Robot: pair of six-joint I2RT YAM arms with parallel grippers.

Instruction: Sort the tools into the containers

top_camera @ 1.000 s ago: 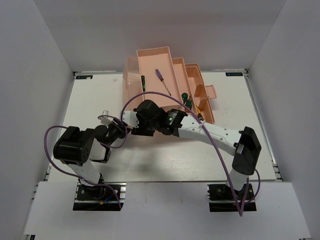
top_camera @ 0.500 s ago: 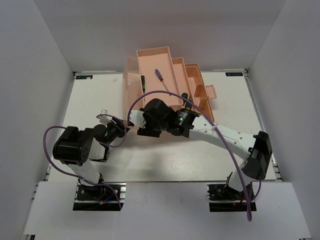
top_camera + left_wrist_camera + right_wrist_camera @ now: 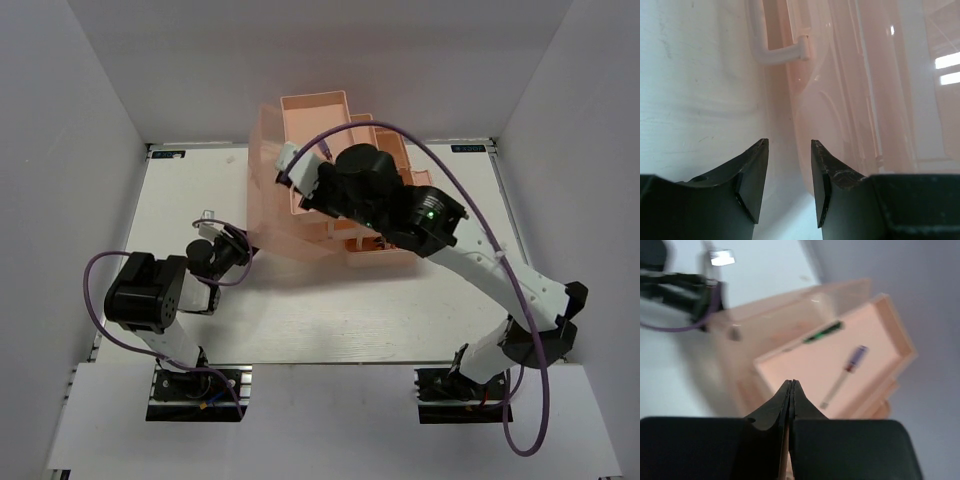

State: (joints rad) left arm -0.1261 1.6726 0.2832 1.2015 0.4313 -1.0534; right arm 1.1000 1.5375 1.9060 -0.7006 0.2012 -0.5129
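The peach-pink toolbox stands at the table's back with its trays stepped open. My right gripper hovers over its left end, beside the translucent lid. In the right wrist view the jaws are pressed together, with nothing clearly held. Beyond them the top tray holds a dark green screwdriver and a blue-handled screwdriver. The right arm hides the pliers. My left gripper sits low at the toolbox's left side. It stands open over bare table, next to the lid handle.
White walls close in the table on three sides. A purple cable loops beside the left arm, and another arcs over the right arm. The box's lower front juts out under the right arm.
My right arm has swung from the toolbox's front up over its top tray, and its jaws have shut. The lid and box look shifted and blurred. The left gripper has hardly moved.
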